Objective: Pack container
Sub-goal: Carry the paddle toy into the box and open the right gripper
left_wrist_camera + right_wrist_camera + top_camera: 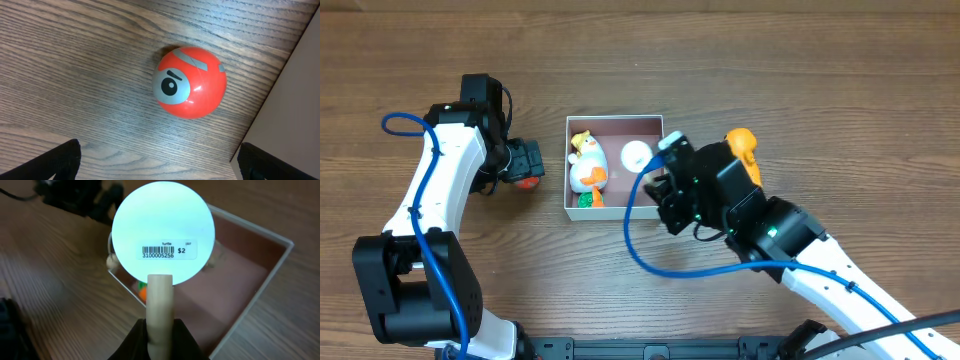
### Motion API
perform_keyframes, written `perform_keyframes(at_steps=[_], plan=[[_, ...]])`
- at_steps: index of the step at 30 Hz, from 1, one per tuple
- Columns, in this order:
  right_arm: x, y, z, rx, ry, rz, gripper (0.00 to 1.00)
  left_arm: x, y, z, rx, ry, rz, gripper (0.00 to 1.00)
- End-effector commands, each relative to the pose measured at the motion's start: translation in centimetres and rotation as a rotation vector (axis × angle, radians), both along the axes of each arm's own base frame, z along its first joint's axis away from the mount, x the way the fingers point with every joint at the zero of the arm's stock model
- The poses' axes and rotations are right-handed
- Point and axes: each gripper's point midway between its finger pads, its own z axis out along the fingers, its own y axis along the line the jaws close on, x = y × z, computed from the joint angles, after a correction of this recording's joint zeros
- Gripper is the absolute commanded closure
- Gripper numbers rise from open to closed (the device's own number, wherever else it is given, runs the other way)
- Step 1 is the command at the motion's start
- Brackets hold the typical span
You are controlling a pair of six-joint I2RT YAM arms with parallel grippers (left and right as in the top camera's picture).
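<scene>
Container (616, 119) on the surface (770, 60), between the arms, with a duck toy (587, 162) in its left half. Thin white walls: judged light, flimsy, likely to skid if nudged. Pinch one wall near a corner, gently. Right end effector (160, 332) clenched on the wooden handle of a white disc paddle (163, 230) over the container. Left end effector (162, 160) spread wide above a red ball (189, 82).

The duck toy (587, 165) lies in the container (615, 118); the ball (189, 82) sits just left.
</scene>
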Motion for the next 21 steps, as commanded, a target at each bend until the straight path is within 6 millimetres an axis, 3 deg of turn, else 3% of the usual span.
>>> perform_keyframes(at_steps=[1,4,8,11,16,21], plan=[[0.4,1.9,0.9,0.023,-0.047,0.046,0.96,0.6,0.3,1.1,0.013,-0.036,-0.013,0.0],[0.9,2.6,-1.2,-0.063,-0.088,0.123,0.96,0.6,0.3,1.1,0.013,-0.036,-0.013,0.0],[2.9,2.4,-4.2,-0.154,-0.093,0.075,0.96,0.6,0.3,1.1,0.013,-0.036,-0.013,0.0],[3.7,3.0,-5.3,-0.151,-0.084,0.059,0.96,0.6,0.3,1.1,0.013,-0.036,-0.013,0.0],[5.7,3.8,-4.7,-0.043,-0.058,-0.093,0.96,0.6,0.3,1.1,0.013,-0.036,-0.013,0.0],[7.7,2.1,-4.2,0.008,-0.038,-0.327,0.96,0.6,0.3,1.1,0.013,-0.036,-0.013,0.0]])
